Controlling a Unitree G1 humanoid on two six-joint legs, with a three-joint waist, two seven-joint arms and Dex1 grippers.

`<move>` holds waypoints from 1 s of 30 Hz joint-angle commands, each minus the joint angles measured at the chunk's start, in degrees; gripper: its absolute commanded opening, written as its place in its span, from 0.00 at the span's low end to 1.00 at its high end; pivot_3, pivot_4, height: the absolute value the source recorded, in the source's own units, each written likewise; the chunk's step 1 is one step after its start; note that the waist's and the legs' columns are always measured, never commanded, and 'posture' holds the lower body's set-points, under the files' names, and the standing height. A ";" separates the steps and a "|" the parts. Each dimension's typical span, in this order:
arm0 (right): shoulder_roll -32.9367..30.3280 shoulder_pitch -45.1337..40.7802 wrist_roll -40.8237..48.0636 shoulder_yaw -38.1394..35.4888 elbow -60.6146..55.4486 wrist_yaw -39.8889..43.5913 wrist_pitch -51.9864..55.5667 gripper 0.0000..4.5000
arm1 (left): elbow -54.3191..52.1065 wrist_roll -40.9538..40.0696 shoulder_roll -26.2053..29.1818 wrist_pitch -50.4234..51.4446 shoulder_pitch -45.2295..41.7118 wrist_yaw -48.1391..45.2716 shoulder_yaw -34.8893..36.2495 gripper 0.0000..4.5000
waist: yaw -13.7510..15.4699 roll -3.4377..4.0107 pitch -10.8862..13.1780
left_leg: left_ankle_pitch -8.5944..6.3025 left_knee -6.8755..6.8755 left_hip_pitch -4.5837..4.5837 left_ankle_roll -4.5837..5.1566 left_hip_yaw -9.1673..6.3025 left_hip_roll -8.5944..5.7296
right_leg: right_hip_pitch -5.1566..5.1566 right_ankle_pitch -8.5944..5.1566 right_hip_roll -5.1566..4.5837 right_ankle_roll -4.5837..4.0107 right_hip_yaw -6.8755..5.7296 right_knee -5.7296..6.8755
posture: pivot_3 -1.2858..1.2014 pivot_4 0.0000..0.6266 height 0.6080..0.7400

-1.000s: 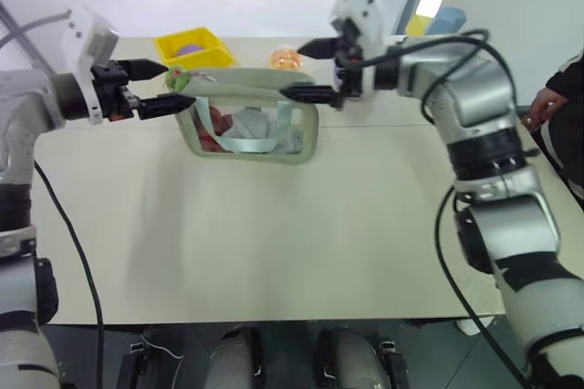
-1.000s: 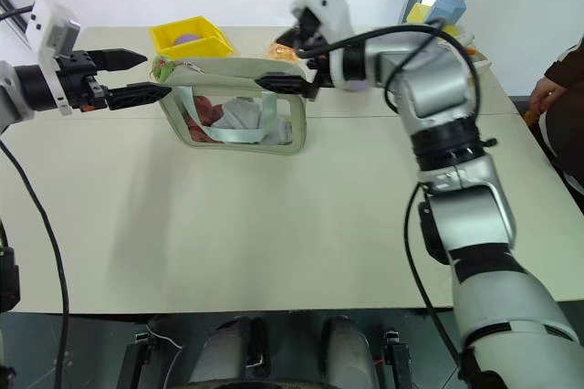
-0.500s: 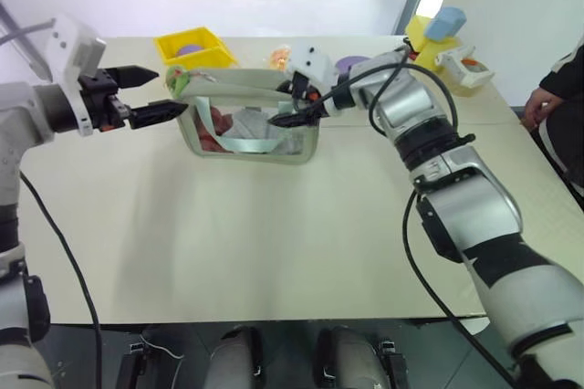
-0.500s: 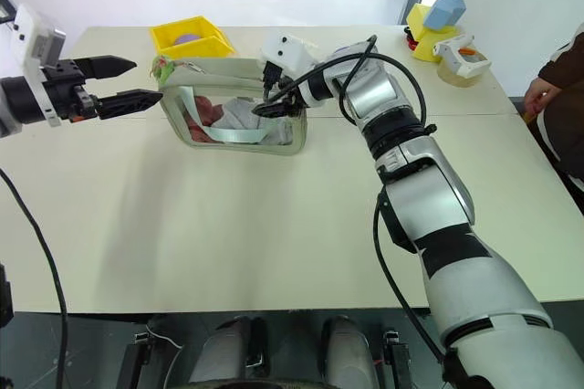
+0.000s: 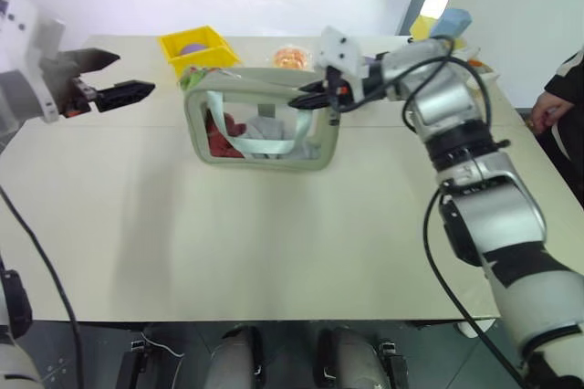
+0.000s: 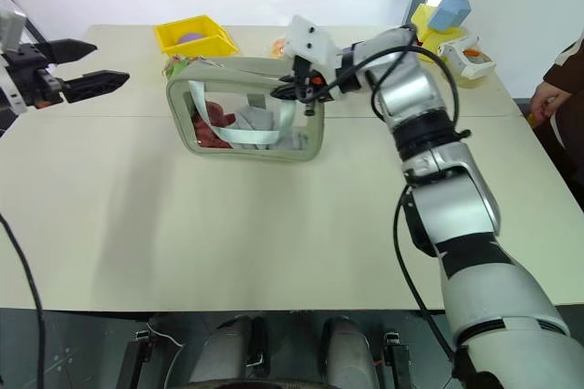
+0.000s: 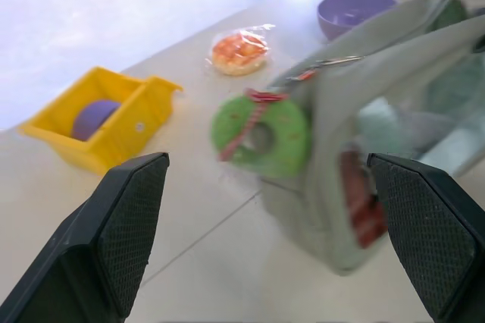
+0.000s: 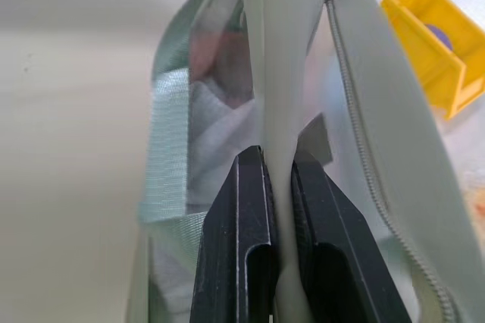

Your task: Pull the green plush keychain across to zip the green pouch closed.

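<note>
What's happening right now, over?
Right gripper jaws shut on green pouch top edge. Left gripper open, short of green plush keychain. Nothing between them. Zipper not yet pulled.

The green pouch [image 5: 263, 122] is matt sage cloth with a glossy clear plastic window on its front; mint ribbon straps [image 5: 260, 142] of woven fabric cross that window. Its zipper [image 8: 356, 148] shows fine teeth, of what material cannot be told. The green plush keychain [image 7: 261, 135] is fuzzy, soft pile. The right gripper [image 8: 280, 224] has smooth, matt black fingers pressed on the pouch's cloth edge; the left gripper [image 7: 265, 239] has black pads [image 7: 132, 217] with a fine cross-hatched texture. The table [image 5: 274, 243] is smooth and matt beige. Near its far edge the yellow bin [image 5: 196, 47] is shiny hard plastic.
</note>
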 commanded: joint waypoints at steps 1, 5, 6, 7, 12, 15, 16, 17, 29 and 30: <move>-1.49 3.48 3.94 -2.29 -13.56 1.42 5.21 0.01 | -0.03 -0.13 0.65 -1.49 -1.58 -0.24 1.52 1.00 | -0.02 0.00 0.00 | 0.01 0.00 0.01 -0.01 -0.01 0.00 | 0.00 0.00 0.00 0.00 0.00 0.02 | 0.52 0.24 0.99; -1.30 10.23 4.15 -0.98 -22.86 -0.58 10.37 0.01 | -1.00 -0.27 -0.72 -1.53 -1.53 -0.22 0.46 1.00 | -0.17 0.00 0.00 | 0.02 -0.01 0.03 -0.04 -0.02 0.01 | -0.01 0.00 0.02 0.00 0.00 0.06 | 0.52 0.24 0.99; -1.05 11.67 4.16 -0.64 -25.14 -1.20 11.63 0.01 | -1.08 -0.27 -1.01 -1.53 -1.62 -0.27 0.24 1.00 | -0.12 0.00 0.00 | 0.02 -0.01 0.03 -0.04 -0.01 0.01 | -0.03 0.00 0.01 0.00 0.00 0.07 | 0.52 0.24 0.99; -0.90 12.54 4.16 -0.49 -26.73 -1.65 12.62 0.01 | -1.07 -0.24 -1.20 -1.51 -1.72 -0.29 0.16 1.00 | -0.13 0.00 0.00 | 0.02 -0.01 0.02 -0.04 -0.02 0.01 | -0.02 0.00 0.01 0.00 0.00 0.07 | 0.52 0.24 0.99; -3.11 14.96 4.44 -0.14 -32.80 -1.36 16.09 0.01 | -1.01 -0.16 -1.65 -1.25 -1.90 -0.68 -0.12 1.00 | -0.08 -0.01 0.00 | 0.03 0.02 0.04 -0.05 -0.02 0.01 | -0.03 0.00 0.02 0.00 0.00 0.12 | 0.52 0.24 0.99; -3.92 15.79 4.99 -0.08 -35.42 -1.48 18.87 0.09 | -1.21 -0.20 -1.98 -1.14 -1.67 -0.64 -0.22 1.00 | 0.02 -0.01 0.00 | 0.03 0.02 0.03 -0.04 -0.01 0.01 | -0.03 0.00 0.01 0.00 0.00 0.10 | 0.52 0.24 0.99; -3.95 16.02 5.38 -0.15 -36.14 -1.70 19.73 0.18 | -1.09 -0.16 -2.10 -1.17 -1.74 -0.63 -0.30 1.00 | 0.09 -0.01 -0.01 | 0.03 0.02 0.03 -0.04 -0.01 0.00 | -0.03 0.00 0.01 0.00 0.00 0.09 | 0.52 0.24 0.99; -3.97 16.16 5.70 -0.17 -36.69 -1.94 20.36 0.26 | -1.01 -0.16 -2.12 -1.19 -1.75 -0.65 -0.31 1.00 | 0.11 -0.01 0.00 | 0.03 0.02 0.03 -0.04 -0.02 0.00 | -0.02 0.00 0.01 0.00 0.00 0.10 | 0.52 0.24 0.99; -13.18 17.29 9.79 -5.12 -45.12 -3.01 25.61 0.59 | 4.92 2.17 -0.20 -3.68 -3.47 -2.84 -1.10 1.00 | 0.23 -0.02 -0.01 | 0.03 0.03 0.03 -0.04 -0.02 0.00 | -0.02 0.00 0.01 0.00 0.00 0.08 | 0.52 0.24 0.99; -13.46 17.83 9.91 -5.03 -45.38 -3.33 25.85 0.59 | 5.26 2.27 -0.20 -3.84 -3.54 -2.98 -1.15 1.00 | 0.18 -0.04 -0.02 | 0.03 0.03 0.03 -0.04 -0.01 0.00 | -0.02 0.00 0.01 0.00 0.00 0.08 | 0.52 0.24 0.99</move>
